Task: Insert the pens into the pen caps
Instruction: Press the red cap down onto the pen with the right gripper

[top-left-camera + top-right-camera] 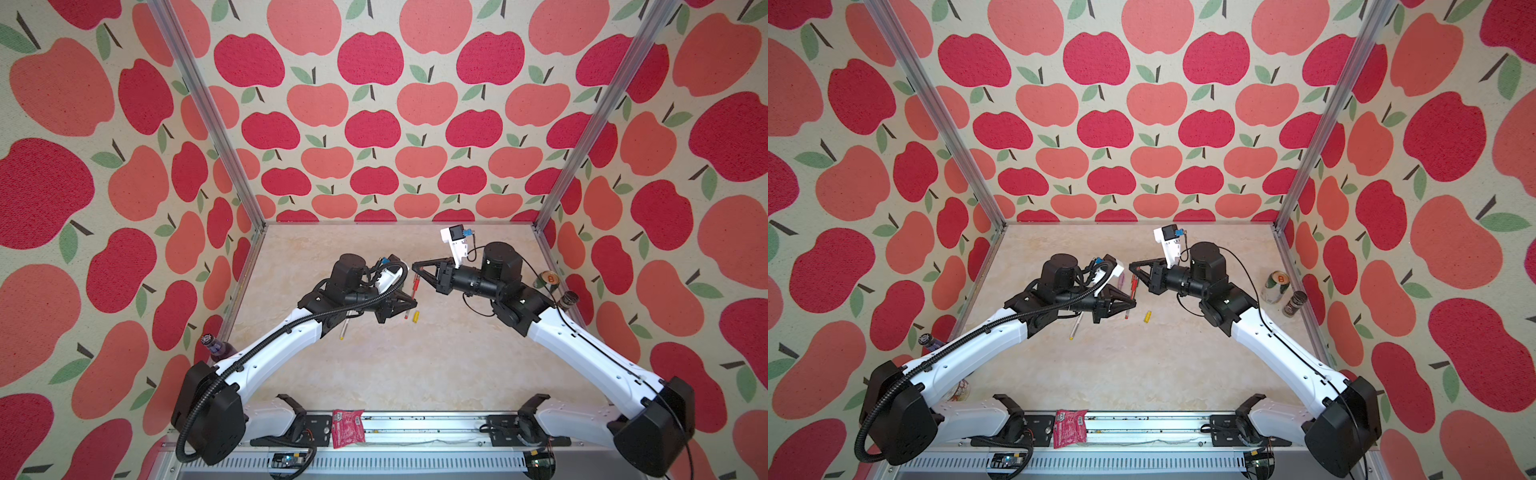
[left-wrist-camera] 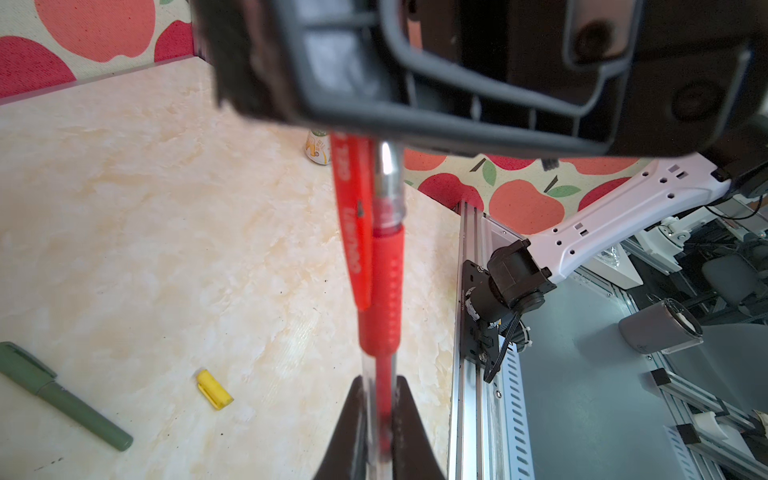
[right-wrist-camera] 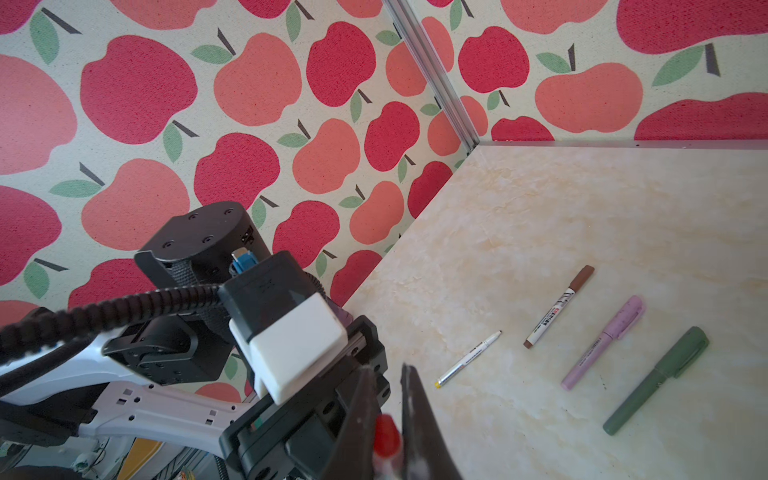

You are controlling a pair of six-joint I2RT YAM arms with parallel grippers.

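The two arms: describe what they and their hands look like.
The left arm and right arm share white shells, black joints. A ribbed black hose runs along the left; a thin black cable the right. The left hand and right hand are black tapering triangles.

The black left gripper (image 2: pixel 379 399) holds a red pen (image 2: pixel 386 291). The black right gripper (image 3: pixel 386 374) holds a red cap (image 3: pixel 386 432). Near the left gripper lie a yellow cap (image 2: pixel 214 390) and a dark green pen (image 2: pixel 62 399). A lilac pen (image 3: pixel 602 343) lies beside the green one. The table (image 2: pixel 166 208) is creamy marble. The walls (image 1: pixel 374 104) show red and pink apples with green leaves.
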